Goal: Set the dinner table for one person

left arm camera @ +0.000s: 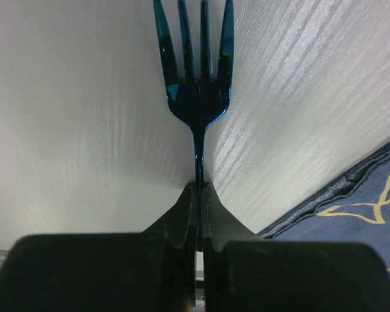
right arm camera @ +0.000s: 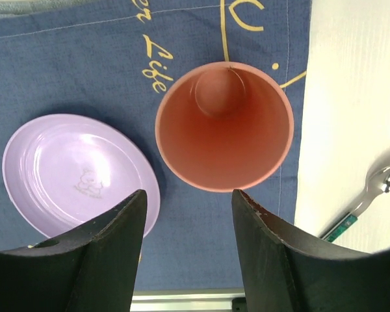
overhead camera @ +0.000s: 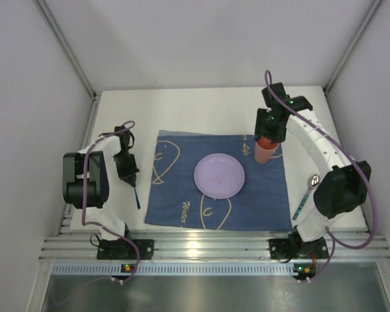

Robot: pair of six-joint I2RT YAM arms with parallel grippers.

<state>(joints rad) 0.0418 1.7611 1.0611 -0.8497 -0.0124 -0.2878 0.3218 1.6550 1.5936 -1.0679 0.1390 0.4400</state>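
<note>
On the white dinner table (overhead camera: 201,107) lies a dark blue cloth (overhead camera: 182,195) with a lilac plate (overhead camera: 219,175) at its middle. My left gripper (overhead camera: 127,170) is left of the cloth, shut on the handle of a blue fork (left arm camera: 196,97). In the left wrist view the tines point away from the closed gripper (left arm camera: 199,188), over the white top. An orange cup (overhead camera: 266,155) stands upright on the cloth's far right corner. My right gripper (overhead camera: 268,133) hovers above it, open and empty. The right wrist view has the cup (right arm camera: 224,127) just beyond the spread gripper (right arm camera: 188,198), with the plate (right arm camera: 78,172) on the left.
A spoon (overhead camera: 307,193) with a green handle lies on the table right of the cloth, seen also as the spoon (right arm camera: 370,195) in the right wrist view. A ribbed aluminium rail (overhead camera: 208,247) runs along the near edge. Grey walls enclose the table.
</note>
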